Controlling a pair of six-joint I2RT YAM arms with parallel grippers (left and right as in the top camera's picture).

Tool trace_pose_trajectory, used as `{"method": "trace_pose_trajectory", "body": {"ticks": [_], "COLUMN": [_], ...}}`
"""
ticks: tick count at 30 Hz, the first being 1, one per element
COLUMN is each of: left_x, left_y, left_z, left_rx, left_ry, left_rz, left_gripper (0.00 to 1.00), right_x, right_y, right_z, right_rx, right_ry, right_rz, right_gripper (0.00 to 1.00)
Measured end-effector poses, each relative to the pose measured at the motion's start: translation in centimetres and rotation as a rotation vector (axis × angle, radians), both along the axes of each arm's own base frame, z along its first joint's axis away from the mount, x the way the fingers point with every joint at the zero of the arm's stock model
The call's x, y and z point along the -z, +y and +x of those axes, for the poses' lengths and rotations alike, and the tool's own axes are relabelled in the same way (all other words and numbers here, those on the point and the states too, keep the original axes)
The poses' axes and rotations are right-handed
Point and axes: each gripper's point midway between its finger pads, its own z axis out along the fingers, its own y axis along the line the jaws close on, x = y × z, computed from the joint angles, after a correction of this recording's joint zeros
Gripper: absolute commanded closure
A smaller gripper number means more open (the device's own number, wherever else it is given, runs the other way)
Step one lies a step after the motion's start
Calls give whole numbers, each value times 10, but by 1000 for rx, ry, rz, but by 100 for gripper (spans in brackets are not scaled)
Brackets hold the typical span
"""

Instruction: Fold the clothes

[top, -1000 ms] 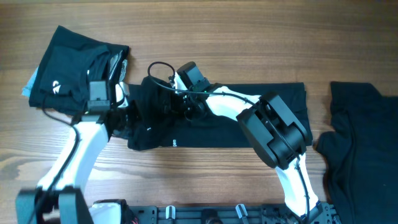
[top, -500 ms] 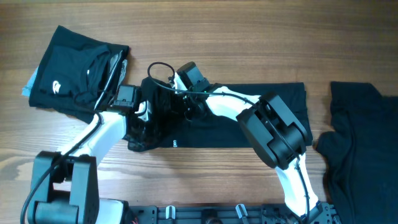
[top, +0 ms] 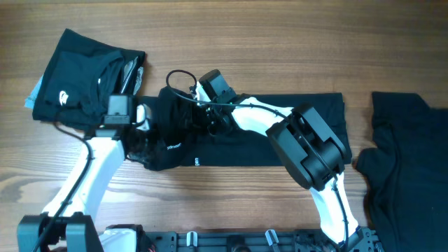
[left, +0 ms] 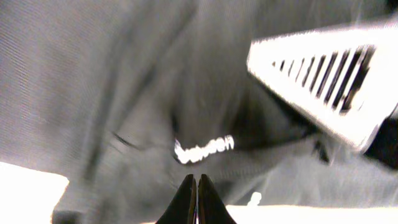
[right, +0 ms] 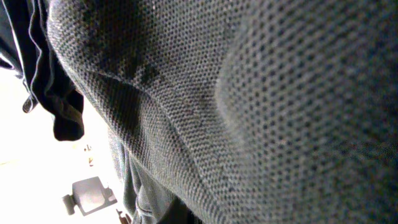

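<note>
Patience pays: with left gripper (left: pixel 197 198) shut and empty above and only right gripper (top: pixel 203 115) pinched at the bunched left end of the long black fabric garment (top: pixel 224 150) mid-frame, you should draw the fold across evenly.

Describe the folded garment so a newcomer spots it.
On the wooden table, look top-left. The folded garment is a compact bundle with a white logo; the long garment mid-table and the spread garment at right lie stretched out.

Wooden desk (top: pixel 280 42) carries three black garments: a folded garment (top: pixel 80 80) far left, a long garment (top: pixel 224 150) spread mid-desk, a third garment (top: pixel 409 161) at the right edge.
</note>
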Motion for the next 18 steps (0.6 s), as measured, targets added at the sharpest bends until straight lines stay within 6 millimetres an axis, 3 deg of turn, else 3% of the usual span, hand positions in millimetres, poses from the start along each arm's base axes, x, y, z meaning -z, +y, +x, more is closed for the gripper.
{"method": "trace_pose_trajectory", "body": {"ticks": [3,6,9,13,18], "left_x": [0,20,48,50,49], "left_y": [10,7,-3,-26,-34], "left_z": [16,18,4,-5,-44], "left_rx": [-30,-20,19,90,116], "left_ry": [-54,-5,101,137,290], "left_rz": [16,20,26,-12,-40], "left_gripper": [96,96,96,96,96], "right_x": [0,0,0,0,0], "right_y": [0,0,0,0,0], "right_z": [0,0,0,0,0], "right_rx": [0,0,0,0,0], "right_ry": [0,0,0,0,0], "right_rz": [0,0,0,0,0], "right_gripper": [96,96,96,96,96]}}
